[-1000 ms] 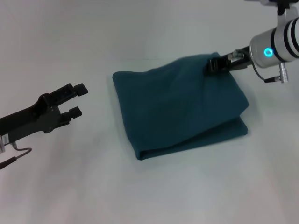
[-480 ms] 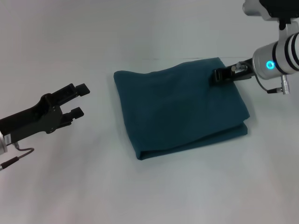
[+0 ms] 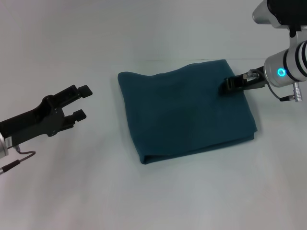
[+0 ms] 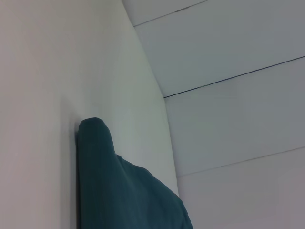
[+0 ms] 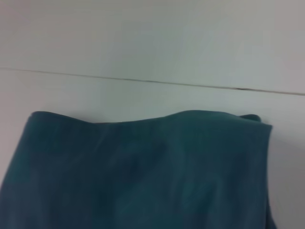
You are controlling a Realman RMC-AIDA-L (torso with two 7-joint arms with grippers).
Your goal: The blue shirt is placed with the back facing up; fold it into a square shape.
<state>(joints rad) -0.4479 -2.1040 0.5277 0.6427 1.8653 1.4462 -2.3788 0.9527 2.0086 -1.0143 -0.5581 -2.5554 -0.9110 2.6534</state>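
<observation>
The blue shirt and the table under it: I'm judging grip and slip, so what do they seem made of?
The blue shirt looks like soft matte knit fabric, probably cotton: it drapes in rounded folds without shine. The table looks like a smooth white, slightly satin hard surface, perhaps laminate; the exact material is unclear.

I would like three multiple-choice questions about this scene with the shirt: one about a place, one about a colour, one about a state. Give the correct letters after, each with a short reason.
1. Where is the right gripper?
A. at the far right corner of the blue shirt
B. over the shirt's near left corner
C. beside the left gripper

2. What colour is the shirt?
A. red
B. dark teal-blue
C. white

3. In what state is the left gripper?
A. shut on the shirt
B. open, off to the shirt's left, holding nothing
C. pressed flat on the shirt

Answers:
1 A: the head view shows its dark fingers over that far right corner.
2 B: all three views show teal-blue cloth on the white table.
3 B: its two fingers stand apart, with bare table between them and the shirt.
</observation>
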